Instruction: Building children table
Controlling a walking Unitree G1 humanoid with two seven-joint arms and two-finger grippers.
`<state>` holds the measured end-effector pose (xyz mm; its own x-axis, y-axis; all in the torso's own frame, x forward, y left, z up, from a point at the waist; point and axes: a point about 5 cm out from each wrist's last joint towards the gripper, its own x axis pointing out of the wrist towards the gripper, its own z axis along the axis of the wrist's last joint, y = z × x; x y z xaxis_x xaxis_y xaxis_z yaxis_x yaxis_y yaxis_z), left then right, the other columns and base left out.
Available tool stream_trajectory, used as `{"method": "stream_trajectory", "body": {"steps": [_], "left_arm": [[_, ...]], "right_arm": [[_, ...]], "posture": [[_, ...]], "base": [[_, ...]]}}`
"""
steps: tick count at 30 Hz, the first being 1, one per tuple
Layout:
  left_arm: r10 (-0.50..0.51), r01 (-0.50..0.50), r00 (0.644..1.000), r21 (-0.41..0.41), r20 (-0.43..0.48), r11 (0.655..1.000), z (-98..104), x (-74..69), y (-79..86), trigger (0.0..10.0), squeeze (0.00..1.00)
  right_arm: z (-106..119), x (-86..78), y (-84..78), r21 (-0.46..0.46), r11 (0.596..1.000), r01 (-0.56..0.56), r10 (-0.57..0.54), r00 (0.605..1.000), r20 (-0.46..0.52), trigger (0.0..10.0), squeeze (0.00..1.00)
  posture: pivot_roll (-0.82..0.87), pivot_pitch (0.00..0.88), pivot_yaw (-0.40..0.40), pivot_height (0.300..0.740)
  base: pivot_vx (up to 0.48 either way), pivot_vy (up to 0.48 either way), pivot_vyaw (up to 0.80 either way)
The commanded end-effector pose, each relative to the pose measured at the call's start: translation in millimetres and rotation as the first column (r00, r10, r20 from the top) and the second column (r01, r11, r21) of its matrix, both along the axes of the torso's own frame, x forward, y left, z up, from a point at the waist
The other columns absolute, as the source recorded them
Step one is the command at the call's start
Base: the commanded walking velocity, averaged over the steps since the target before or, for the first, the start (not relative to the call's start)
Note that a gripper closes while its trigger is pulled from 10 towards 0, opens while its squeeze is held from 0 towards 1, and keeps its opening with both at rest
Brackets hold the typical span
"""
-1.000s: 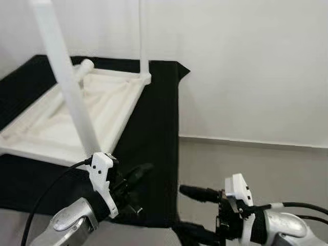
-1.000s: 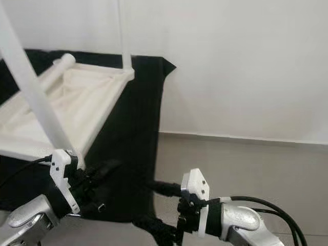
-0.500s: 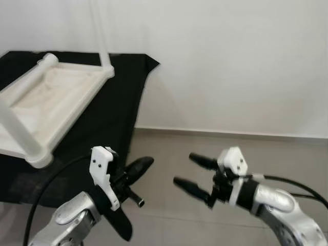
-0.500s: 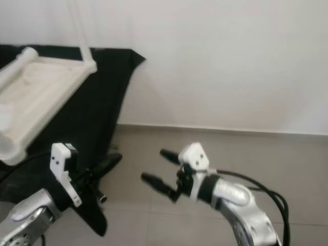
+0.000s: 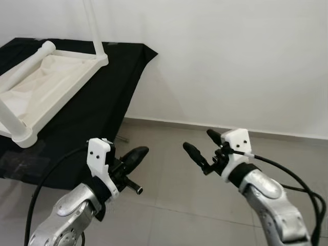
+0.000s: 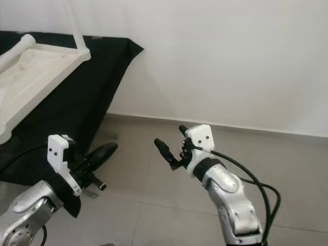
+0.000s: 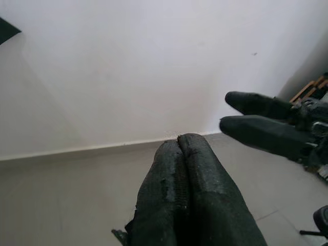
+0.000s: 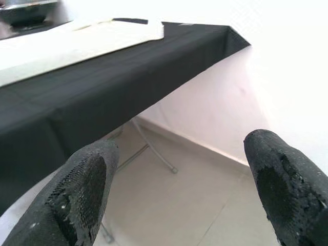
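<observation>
My left end effector (image 5: pixel 134 154) hangs over the grey floor (image 5: pixel 169 174) at about seven o'clock in the head view, its two black fingers (image 7: pixel 184 195) pressed together with nothing between them. My right end effector (image 5: pixel 202 146) sits at about five o'clock, fingers (image 8: pixel 87 189) spread wide apart and empty, pointing toward ten o'clock. Out past both, at ten o'clock, I see the white children's table (image 5: pixel 46 82) lying upside down on the black-draped tabletop (image 5: pixel 110 87), one leg (image 5: pixel 92 23) standing up from its far corner near the white wall (image 5: pixel 230 56). Both end effectors are well apart from it.
</observation>
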<state>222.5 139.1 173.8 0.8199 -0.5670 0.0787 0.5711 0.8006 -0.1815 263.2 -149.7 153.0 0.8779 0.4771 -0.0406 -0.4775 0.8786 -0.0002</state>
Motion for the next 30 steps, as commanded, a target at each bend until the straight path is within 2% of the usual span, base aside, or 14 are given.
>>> {"method": "stream_trajectory", "body": {"steps": [1, 10, 30], "left_arm": [[0.01, -0.01, 1.0, -0.006, 0.0, 1.0, -1.5, 3.3, 1.7, 10.0, 0.0], [0.006, -0.006, 1.0, -0.007, 0.006, 1.0, -2.5, 4.7, 0.7, 10.0, 0.0], [-0.008, 0.008, 1.0, -0.004, 0.006, 1.0, -4.6, 4.3, -1.2, 10.0, 0.0]], "right_arm": [[-0.1, 2.7, -3.1, 0.001, 0.999, 0.042, -0.042, 0.999, 0.013, 10.0, 0.0], [-1.7, 6.5, -5.9, 0.013, 0.996, 0.088, -0.088, 0.996, 0.015, 10.0, 0.0], [-3.6, 12.4, -4.4, 0.002, 0.996, 0.085, -0.085, 0.996, 0.038, 10.0, 0.0]], "posture": [[0.0, 0.105, -0.043, 0.74], [0.0, 0.101, -0.048, 0.74], [0.0, 0.094, -0.057, 0.74]], "base": [[0.461, 0.0, 0.0], [0.45, 0.0, 0.0], [0.423, 0.0, 0.0]]}}
